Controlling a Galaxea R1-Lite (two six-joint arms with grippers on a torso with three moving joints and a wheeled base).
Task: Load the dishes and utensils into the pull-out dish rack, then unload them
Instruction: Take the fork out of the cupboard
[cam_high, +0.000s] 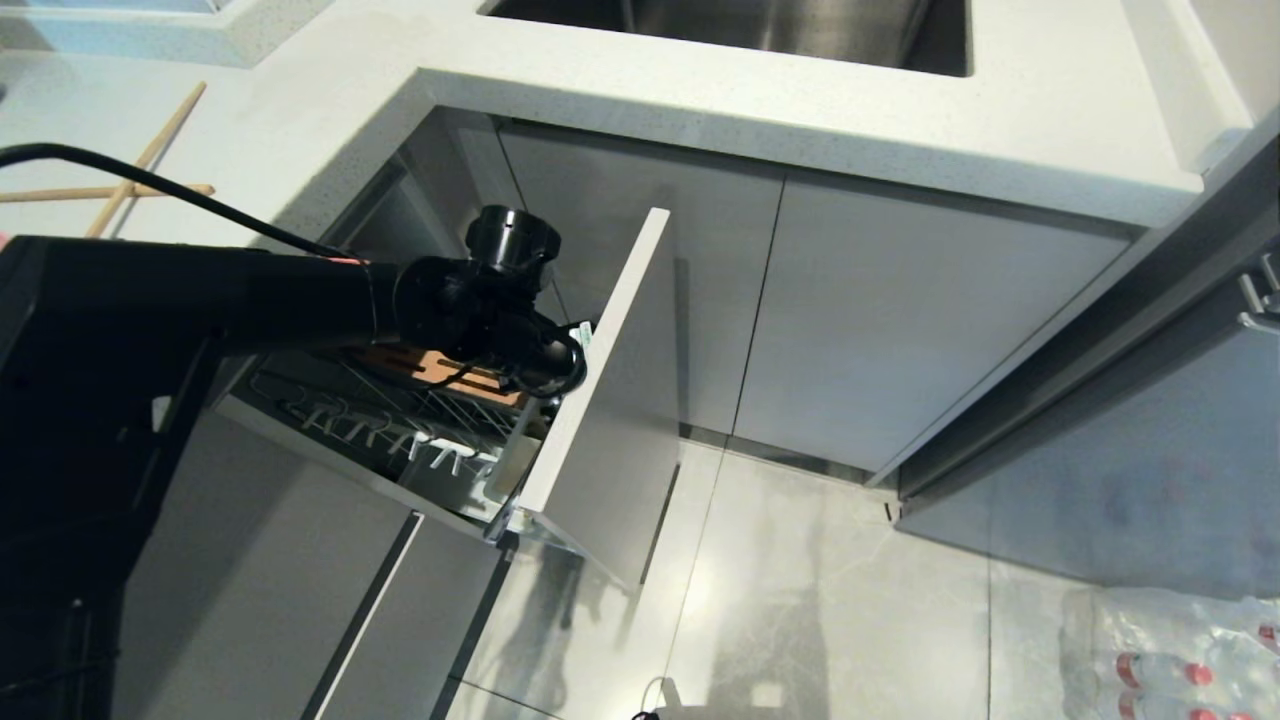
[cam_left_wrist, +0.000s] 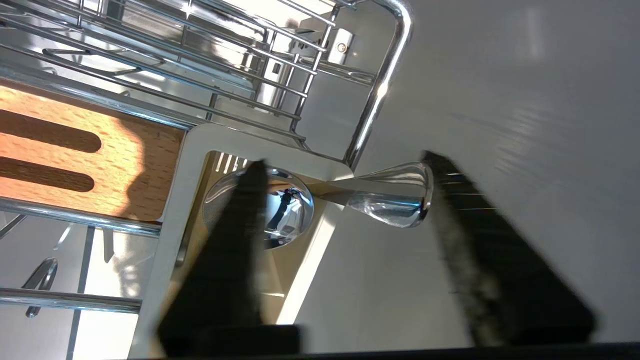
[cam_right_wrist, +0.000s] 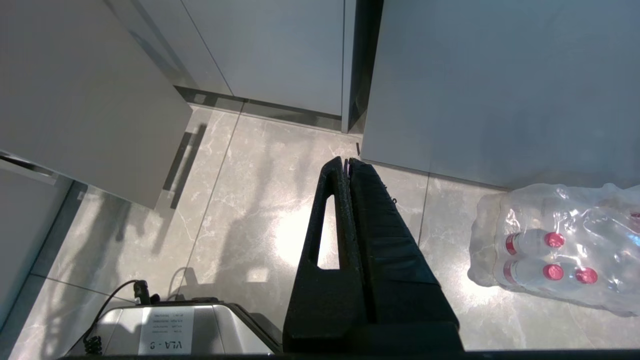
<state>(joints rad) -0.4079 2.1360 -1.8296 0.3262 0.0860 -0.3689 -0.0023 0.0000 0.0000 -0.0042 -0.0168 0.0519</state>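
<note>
Chrome wire fills the upper left of what my left wrist camera sees: the pull-out dish rack stands slid out from the cabinet, its tall grey front panel angled toward the floor tiles. My left gripper hangs over the corner of the rack just behind that panel, its 2 black fingers spread apart and pinching nothing. Between them lies a shiny metal spoon, bowl down in the white cutlery holder, with its flared handle end resting over the holder's rim against the panel. Just beside the holder sits the wooden slotted insert. On the countertop, well apart from the rack, the chopsticks lie crossed. My right gripper points at the floor near a pack of bottles, fingers pressed together.
</note>
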